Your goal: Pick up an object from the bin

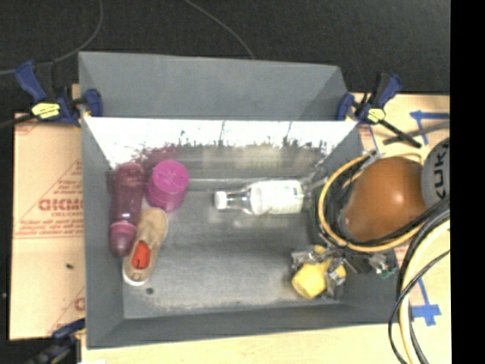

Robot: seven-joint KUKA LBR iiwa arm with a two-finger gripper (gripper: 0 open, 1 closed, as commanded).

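Note:
My gripper (324,265) is low in the bin's front right corner, just under the arm's orange dome. A small yellow rounded thing (308,282) lies right at its tip, touching the dark metal parts. A clear plastic bottle (261,199) with a white label and white cap lies on its side a little to the left and farther back, cap pointing left.
Along the bin's left wall lie a purple bottle (126,203), a pink cylinder (167,185) and a beige thing with a red end (144,249). The arm's orange dome and looped cables hang over the bin's right wall.

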